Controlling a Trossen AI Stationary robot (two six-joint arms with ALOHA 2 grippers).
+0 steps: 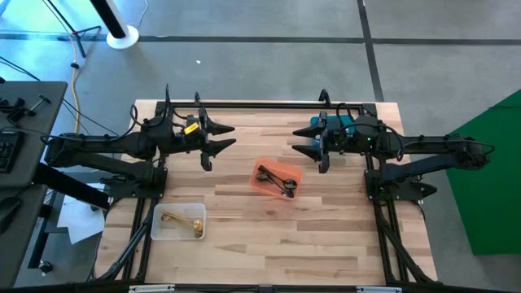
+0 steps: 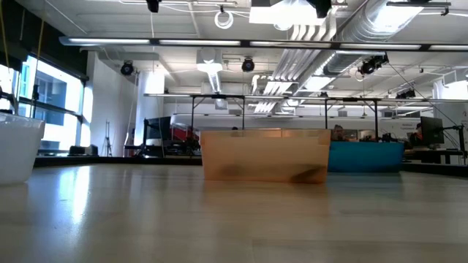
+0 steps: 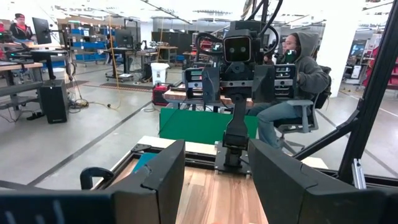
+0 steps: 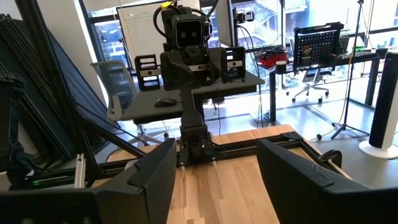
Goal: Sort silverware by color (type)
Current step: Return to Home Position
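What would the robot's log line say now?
left gripper: open, table's back | right gripper: open, table's back | gold spoons: in white bin | dark silverware: in orange bin

The wooden table (image 1: 326, 236) is carrying three bins: an orange bin (image 1: 265, 188) is sitting near its middle, a white bin (image 1: 169, 233) is resting toward its near left corner, and a blue bin is at its back right.

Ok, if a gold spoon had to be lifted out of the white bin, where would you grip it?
Probably mid-handle, from straight above: the gold spoons seem to lie flat in the white bin, whose walls block any sideways approach. The left gripper is nearer.
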